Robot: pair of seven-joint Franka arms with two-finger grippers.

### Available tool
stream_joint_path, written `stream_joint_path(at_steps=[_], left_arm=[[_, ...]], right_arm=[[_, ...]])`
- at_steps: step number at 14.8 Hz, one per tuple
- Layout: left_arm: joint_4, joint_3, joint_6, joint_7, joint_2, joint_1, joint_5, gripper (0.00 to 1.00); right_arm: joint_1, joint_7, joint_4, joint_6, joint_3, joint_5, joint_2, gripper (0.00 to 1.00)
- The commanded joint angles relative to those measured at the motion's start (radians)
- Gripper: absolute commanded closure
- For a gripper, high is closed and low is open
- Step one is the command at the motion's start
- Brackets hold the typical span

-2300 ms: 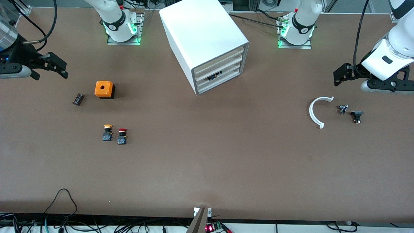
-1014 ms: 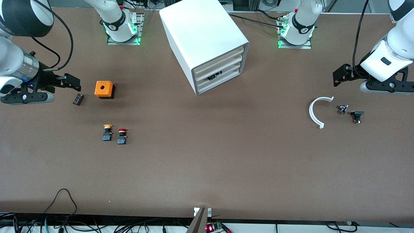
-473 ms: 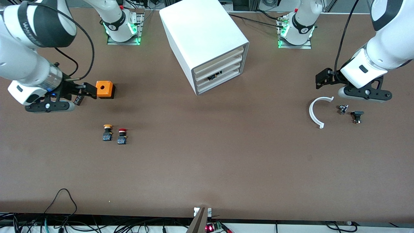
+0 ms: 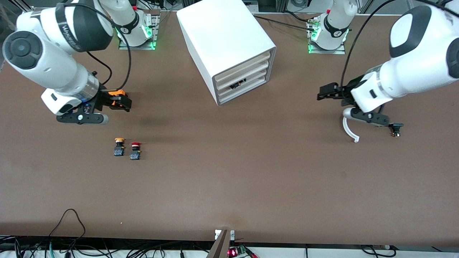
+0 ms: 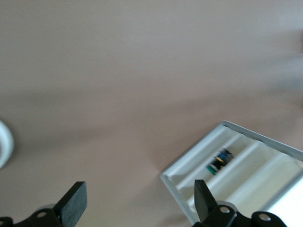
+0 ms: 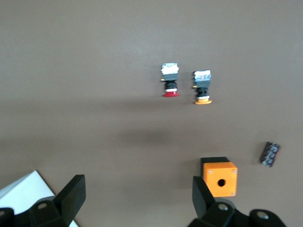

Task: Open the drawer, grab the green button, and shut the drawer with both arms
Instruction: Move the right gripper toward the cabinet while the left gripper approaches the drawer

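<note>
You have a brown bench (image 4: pixel 229 179) with the white cabinet (image 4: pixel 222 39) at its robot-side edge; the button (image 5: pixel 218 161) lies in its drawer (image 4: pixel 242 82). Left gripper (image 4: pixel 328 94) and right gripper (image 4: pixel 120 102) hover spread wide, empty.

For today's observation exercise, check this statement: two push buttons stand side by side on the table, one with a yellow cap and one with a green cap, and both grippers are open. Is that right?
One detail is wrong. The button beside the yellow-capped one has a red cap, not green, as the front view and right wrist view show. The rest holds: the left gripper and right gripper are both open.
</note>
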Motion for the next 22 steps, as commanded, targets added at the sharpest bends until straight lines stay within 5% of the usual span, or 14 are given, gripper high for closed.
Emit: stream_joint_path(at_steps=[1,6,10,17,22], left_arm=[[0.004,-0.024,0.0,0.087,0.04,-0.002,-0.074,0.0],[-0.006,-0.038,-0.076,0.45,0.155,0.02,-0.192,0.0],[-0.031,-0.038,-0.098,0.515,0.219,0.035,-0.25,0.0],[-0.227,-0.038,-0.054,0.7,0.227,0.033,-0.424,0.0],[-0.416,-0.094,0.109,0.871,0.224,0.023,-0.588,0.02]], right_arm=[[0.04,0.109,0.037,-0.004,-0.005,0.017,0.024,0.0],[0.079,0.25,0.042,-0.004,-0.005,0.017,0.027,0.0],[0.106,0.358,0.057,-0.004,0.001,0.047,0.04,0.0],[0.183,0.565,0.17,-0.025,0.002,0.087,0.113,0.0],[0.234,0.623,0.195,0.025,0.002,0.09,0.133,0.0]])
